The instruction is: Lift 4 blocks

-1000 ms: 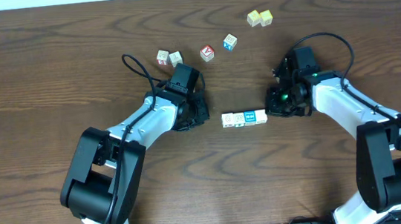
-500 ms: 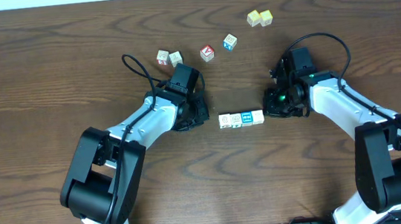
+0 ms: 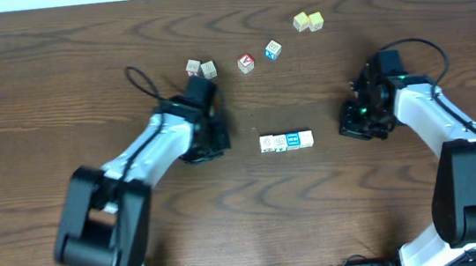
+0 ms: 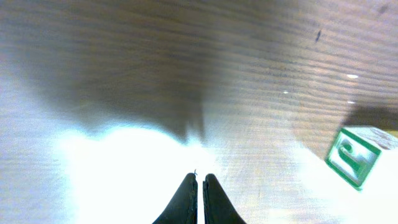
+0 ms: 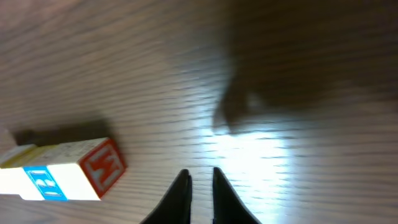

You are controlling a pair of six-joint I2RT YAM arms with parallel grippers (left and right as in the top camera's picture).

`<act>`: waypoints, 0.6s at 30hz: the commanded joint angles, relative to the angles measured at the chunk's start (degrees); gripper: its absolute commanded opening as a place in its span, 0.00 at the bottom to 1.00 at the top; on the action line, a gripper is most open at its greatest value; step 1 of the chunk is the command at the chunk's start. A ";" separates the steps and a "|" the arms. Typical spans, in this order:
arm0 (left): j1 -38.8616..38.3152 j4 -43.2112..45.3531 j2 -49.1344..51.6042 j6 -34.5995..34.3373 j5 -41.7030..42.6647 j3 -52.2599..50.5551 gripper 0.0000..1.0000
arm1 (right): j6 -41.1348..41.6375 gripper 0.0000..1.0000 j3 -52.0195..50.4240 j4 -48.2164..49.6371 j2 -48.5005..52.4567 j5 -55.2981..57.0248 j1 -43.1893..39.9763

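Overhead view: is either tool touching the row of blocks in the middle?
No, the row of blocks lies apart, bare table on both sides.

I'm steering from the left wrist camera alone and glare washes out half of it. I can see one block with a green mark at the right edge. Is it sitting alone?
Observer: No. Overhead, the four blocks lie in one touching row, and the green-marked block looks like its left end.
Operator: Is the other arm gripping the far end?
Observer: No. The right pincer is clear of the row, with its jaws slightly parted and nothing between them.
Operator: What does that far end look like?
Observer: The right wrist view shows a red-marked end block.
Operator: Any strays to avoid?
Observer: Farther back lie loose cubes, including a red-faced cube and two yellow cubes.
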 commanded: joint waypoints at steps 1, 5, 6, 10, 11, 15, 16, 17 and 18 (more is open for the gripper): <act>3.15 -2.95 -8.11 2.51 -0.35 -0.13 0.07 | -1.14 0.21 0.94 -0.98 -0.26 0.33 -3.56; 5.73 -6.36 -13.62 2.99 -0.55 -0.13 0.35 | -1.07 0.67 0.94 -1.68 -0.26 -1.22 -6.40; 6.03 -6.64 -14.25 2.97 -0.55 -0.13 0.40 | -1.09 0.77 0.94 -1.68 -0.26 -2.36 -6.75; 5.92 -6.38 -14.38 0.20 -0.50 -0.15 0.50 | -0.87 0.95 0.94 -1.64 -0.26 -7.26 -6.91; 5.51 -6.08 -13.86 -1.29 -0.48 -0.13 0.50 | -0.87 0.97 0.94 -1.40 -0.26 -8.39 -6.78; 3.06 -2.82 -11.15 -2.27 1.27 -0.13 0.30 | -0.85 0.73 0.92 -0.72 -0.26 -9.29 -6.16; 2.23 -1.66 -10.27 -2.40 1.81 -0.15 0.24 | -0.87 0.57 0.92 -0.66 -0.26 -9.29 -5.88; 1.27 -0.28 -9.16 -2.47 2.34 -0.15 0.19 | -0.85 0.38 0.87 -0.59 -0.26 -9.29 -5.55; 0.42 1.01 -8.13 -2.62 2.67 -0.13 0.13 | -0.85 0.26 0.87 -0.59 -0.26 -9.22 -5.38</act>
